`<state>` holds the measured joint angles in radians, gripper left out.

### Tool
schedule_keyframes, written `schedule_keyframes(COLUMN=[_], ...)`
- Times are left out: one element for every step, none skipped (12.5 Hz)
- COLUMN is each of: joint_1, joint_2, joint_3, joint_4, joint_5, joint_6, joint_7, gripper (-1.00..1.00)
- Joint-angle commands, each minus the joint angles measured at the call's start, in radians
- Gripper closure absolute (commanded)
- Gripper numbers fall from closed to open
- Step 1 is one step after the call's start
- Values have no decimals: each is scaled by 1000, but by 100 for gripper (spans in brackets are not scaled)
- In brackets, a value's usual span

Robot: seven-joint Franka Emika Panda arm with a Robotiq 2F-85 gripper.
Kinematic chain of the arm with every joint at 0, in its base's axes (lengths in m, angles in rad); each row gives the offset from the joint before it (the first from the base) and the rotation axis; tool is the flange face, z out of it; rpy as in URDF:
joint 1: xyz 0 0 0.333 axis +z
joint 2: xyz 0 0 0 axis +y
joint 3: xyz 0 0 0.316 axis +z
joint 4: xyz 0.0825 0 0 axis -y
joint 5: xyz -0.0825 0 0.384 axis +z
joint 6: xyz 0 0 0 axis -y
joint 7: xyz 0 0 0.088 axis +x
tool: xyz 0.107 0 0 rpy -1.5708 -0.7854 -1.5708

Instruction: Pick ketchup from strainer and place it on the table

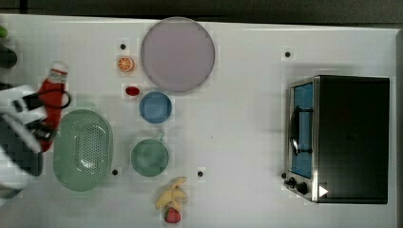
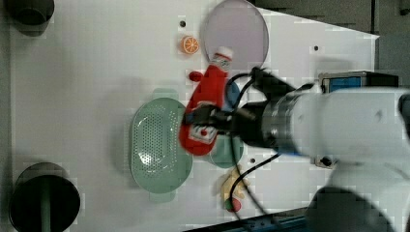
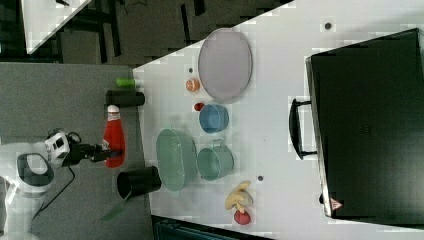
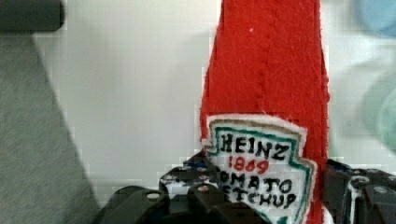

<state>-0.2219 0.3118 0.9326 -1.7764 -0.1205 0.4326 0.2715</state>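
The ketchup [image 1: 51, 93] is a red felt bottle with a white cap and a white label. My gripper [image 1: 43, 119] is shut on its lower, labelled end. It hangs in the air beside the strainer [image 1: 83, 149], at the top view's left edge, cap pointing toward the top view's top. The pale green oval strainer is empty and rests on the white table [image 1: 237, 133]. In the left view the ketchup [image 2: 209, 99] appears lifted near the strainer [image 2: 155, 145], held by my gripper [image 2: 200, 118]. The wrist view has the label [image 4: 261, 163] close up between my fingers [image 4: 187, 186].
To the top view's right of the strainer stand a green cup [image 1: 149, 156] and a blue bowl [image 1: 155, 107]. Farther on lie a small red oval piece [image 1: 132, 90], an orange slice [image 1: 125, 63], a purple plate [image 1: 177, 54], a banana with a strawberry [image 1: 172, 197] and a toaster oven [image 1: 340, 137].
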Motion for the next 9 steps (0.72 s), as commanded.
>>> schedule_keyframes(joint_1=[-128, -153, -176, -196, -213, -228, -239, -249, -256], joint_2=[-6, -18, -31, -42, -52, -59, -66, -69, -69], joint_3=[-83, -108, -135, -161, -186, -210, -236, -263, -287], joint_4=[41, 42, 40, 40, 39, 36, 29, 18, 5], joint_5=[-10, -14, -23, -33, -42, -48, -50, -51, -51], joint_6=[-97, -103, -103, -103, -103, -107, -109, -109, -109], joint_7=[-100, -128, -153, -172, -196, -235, -282, -336, -396], gripper=[-18, -18, -18, -18, -18, -18, -18, -18, -18])
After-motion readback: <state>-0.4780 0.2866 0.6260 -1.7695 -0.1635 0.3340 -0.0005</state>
